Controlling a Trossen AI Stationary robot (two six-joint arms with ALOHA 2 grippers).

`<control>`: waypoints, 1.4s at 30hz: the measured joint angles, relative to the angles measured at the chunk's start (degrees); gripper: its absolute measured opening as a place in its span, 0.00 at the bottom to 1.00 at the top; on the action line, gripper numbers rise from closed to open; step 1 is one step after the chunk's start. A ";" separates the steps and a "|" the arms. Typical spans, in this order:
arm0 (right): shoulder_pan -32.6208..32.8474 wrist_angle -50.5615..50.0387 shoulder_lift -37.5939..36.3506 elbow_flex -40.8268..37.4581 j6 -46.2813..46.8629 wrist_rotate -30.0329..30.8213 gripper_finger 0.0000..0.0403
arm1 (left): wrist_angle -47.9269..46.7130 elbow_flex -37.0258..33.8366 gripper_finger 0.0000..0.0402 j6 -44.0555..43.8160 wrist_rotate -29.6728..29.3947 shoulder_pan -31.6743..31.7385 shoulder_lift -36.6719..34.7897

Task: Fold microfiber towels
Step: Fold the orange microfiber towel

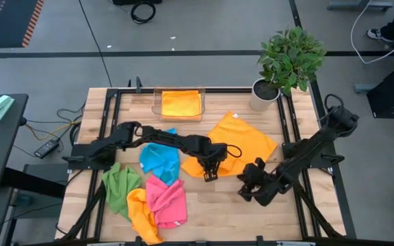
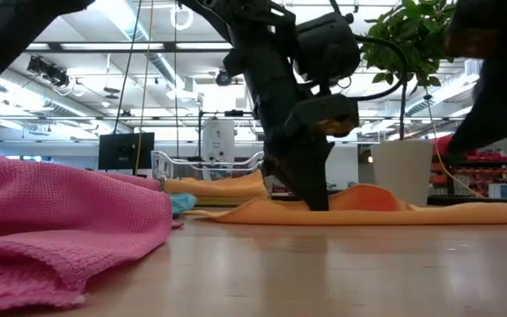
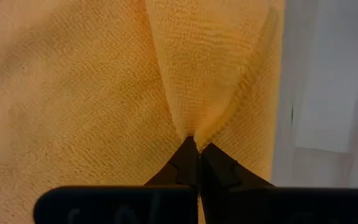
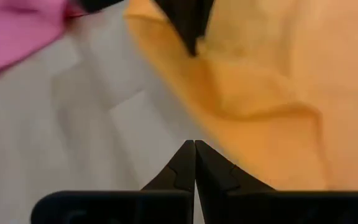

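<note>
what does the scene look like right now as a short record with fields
left pincer: shut on orange towel, pinching its near edge at the table centre
right pincer: shut, empty, above bare wood beside that towel
orange towel: spread flat, one fold raised in the pinch
pile: blue towel, green towel, pink towel, yellow towel, crumpled at left front
tray: at the table's far edge, holds a folded orange cloth
plant: far right corner
</note>
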 joint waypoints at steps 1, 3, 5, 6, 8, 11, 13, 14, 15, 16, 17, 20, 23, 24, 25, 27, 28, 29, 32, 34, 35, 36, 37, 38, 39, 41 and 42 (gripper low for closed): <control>-1.15 0.40 0.52 0.00 -0.31 0.10 0.06 | 0.02 0.00 0.01 0.00 0.03 0.00 0.00; -3.66 2.30 1.79 0.00 -0.97 -0.03 0.09 | 0.06 -0.02 0.01 0.14 0.00 0.00 0.00; -6.20 5.05 3.18 0.00 -3.82 -0.84 0.14 | 0.45 -0.02 0.02 1.25 -0.02 0.02 0.13; -7.33 6.59 3.86 0.00 -5.52 -1.45 0.18 | 0.73 -0.02 0.03 1.69 -0.02 0.02 0.15; -9.35 8.02 4.98 0.00 -8.64 -2.97 0.26 | 0.74 -0.02 0.03 2.00 -0.04 0.02 0.15; -11.27 8.69 6.15 0.00 -10.16 -3.80 0.40 | 0.79 -0.02 0.01 2.64 -0.02 0.10 0.15; -12.09 8.87 6.68 0.00 -10.48 -3.84 0.49 | 0.98 -0.02 0.01 3.64 -0.04 0.09 0.17; -12.41 9.23 7.01 0.00 -10.48 -3.92 0.53 | 1.00 -0.04 0.02 4.13 -0.04 0.09 0.20; -12.68 9.32 7.26 0.00 -10.65 -4.01 0.57 | 1.02 -0.04 0.03 4.49 -0.06 0.09 0.20; -12.89 9.82 7.60 -0.02 -11.03 -4.05 0.60 | 1.02 -0.04 0.04 4.69 -0.07 0.11 0.20; -13.13 10.95 8.00 -0.02 -11.58 -4.47 0.62 | 1.04 -0.04 0.04 4.85 -0.07 0.11 0.21; -13.33 12.47 9.30 0.00 -13.22 -5.29 0.65 | 1.23 -0.07 0.03 5.15 -0.11 0.11 0.22; -13.61 11.91 10.22 0.00 -12.44 -5.28 0.63 | 1.45 -0.07 0.01 5.16 -0.18 0.11 0.24; -13.73 11.41 10.18 -0.02 -11.88 -5.18 0.60 | 1.54 -0.07 0.02 5.16 -0.22 0.11 0.24; -13.75 11.26 10.16 -0.01 -11.01 -4.71 0.56 | 1.59 -0.07 0.03 5.16 -0.24 0.11 0.24; -13.70 9.91 9.75 -0.02 -10.01 -2.82 0.45 | 1.60 -0.07 0.06 5.64 -0.18 0.15 0.26; -13.69 9.81 9.57 -0.02 -9.79 -1.95 0.38 | 1.59 -0.07 0.08 5.93 -0.19 0.13 0.26; -13.69 9.84 9.42 0.00 -9.37 -1.81 0.30 | 1.60 -0.07 0.09 6.05 -0.17 0.11 0.26; -13.65 9.05 8.55 0.27 -9.93 -3.48 0.07 | 1.61 -0.07 0.13 6.01 -0.09 0.09 0.26; -13.31 7.26 7.45 1.52 -10.37 -7.24 0.03 | 1.66 -0.07 0.16 6.01 -0.09 0.11 0.26; -13.31 4.90 6.48 2.39 -9.74 -10.35 0.03 | 1.62 -0.09 0.18 6.01 0.18 0.11 0.06; -13.31 1.83 5.50 3.49 -8.99 -13.85 0.02 | 1.36 -0.17 0.20 6.04 1.05 0.13 -0.42; -13.16 -1.32 4.54 4.68 -8.12 -17.24 0.02 | 1.05 -0.30 0.22 6.27 2.20 0.20 -1.29; -12.69 -4.78 3.52 5.95 -7.15 -20.22 0.02 | 1.10 -0.33 0.24 6.85 3.11 0.22 -2.40; -12.11 -8.30 2.39 7.12 -5.94 -23.06 0.02 | 1.42 -0.30 0.26 7.87 3.96 0.22 -3.77; -10.64 -13.76 0.29 9.39 -3.98 -28.27 0.01 | -0.75 -0.08 0.31 11.43 4.79 -0.23 -7.03; -9.88 -15.63 -0.77 10.09 -2.69 -30.42 0.01 | -2.40 0.06 0.34 14.18 4.91 -0.62 -8.06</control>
